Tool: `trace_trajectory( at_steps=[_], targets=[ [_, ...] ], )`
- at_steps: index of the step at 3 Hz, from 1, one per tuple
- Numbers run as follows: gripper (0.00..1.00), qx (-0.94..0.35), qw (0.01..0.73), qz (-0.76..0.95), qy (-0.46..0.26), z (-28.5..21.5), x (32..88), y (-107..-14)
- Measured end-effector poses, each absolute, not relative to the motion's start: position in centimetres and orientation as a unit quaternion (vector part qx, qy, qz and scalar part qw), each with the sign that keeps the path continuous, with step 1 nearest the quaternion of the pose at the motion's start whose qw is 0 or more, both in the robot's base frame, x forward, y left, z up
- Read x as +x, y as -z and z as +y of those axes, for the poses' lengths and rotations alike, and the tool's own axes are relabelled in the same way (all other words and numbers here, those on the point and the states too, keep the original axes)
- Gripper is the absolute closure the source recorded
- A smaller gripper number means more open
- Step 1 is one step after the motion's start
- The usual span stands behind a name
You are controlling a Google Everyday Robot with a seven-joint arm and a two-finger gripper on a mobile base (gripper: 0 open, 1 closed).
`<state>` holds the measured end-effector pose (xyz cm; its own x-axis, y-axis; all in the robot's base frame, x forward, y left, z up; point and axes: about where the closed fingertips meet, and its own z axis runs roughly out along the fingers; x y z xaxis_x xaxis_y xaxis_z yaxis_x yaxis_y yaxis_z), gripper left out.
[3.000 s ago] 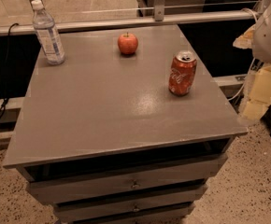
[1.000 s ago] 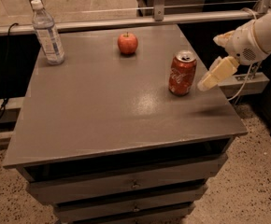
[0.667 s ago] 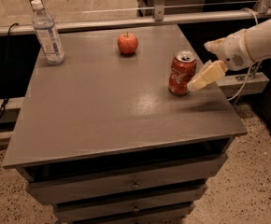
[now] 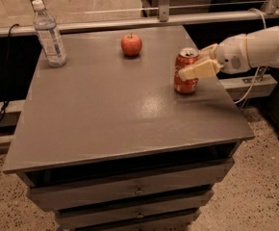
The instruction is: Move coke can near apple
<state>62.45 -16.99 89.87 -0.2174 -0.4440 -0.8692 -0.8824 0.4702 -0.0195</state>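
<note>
The red coke can [image 4: 184,85] stands up straight on the gray table [image 4: 106,114], near the right edge and about halfway back. The gripper [image 4: 193,61] is right at the can, reaching in from the right side. Its two tan fingers [image 4: 197,70] are apart, and the can sits between them. One finger lies across the front of the can, and the other finger pokes out behind the can's silver top. I cannot tell if the fingers are squeezing the can or just sitting beside it. The can is still down on the table. The white arm [image 4: 257,46] sticks out past the right edge of the table. The apple [image 4: 131,44] is round and red, and it sits farther back on the table, to the left of the can. The apple and the can are apart and do not touch. A clear water bottle [image 4: 49,33] with a white cap stands in the back left corner, far from the can. Under the table top there are drawers [image 4: 137,190] with small knobs. The floor [image 4: 264,186] has little specks on it.
</note>
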Motion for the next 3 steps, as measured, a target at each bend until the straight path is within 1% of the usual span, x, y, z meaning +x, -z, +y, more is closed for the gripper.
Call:
trace_trajectory(
  at_steps=[1,2,3],
  targets=[
    [0.70,-0.448,0.463,0.723,-0.251,-17.44,62.36,-92.93],
    [0.93,-0.449,0.462,0.722,-0.253,-17.19,62.41,-92.88],
    [1.00,-0.450,0.462,0.721,-0.254,-17.00,62.45,-92.83]
  ],
)
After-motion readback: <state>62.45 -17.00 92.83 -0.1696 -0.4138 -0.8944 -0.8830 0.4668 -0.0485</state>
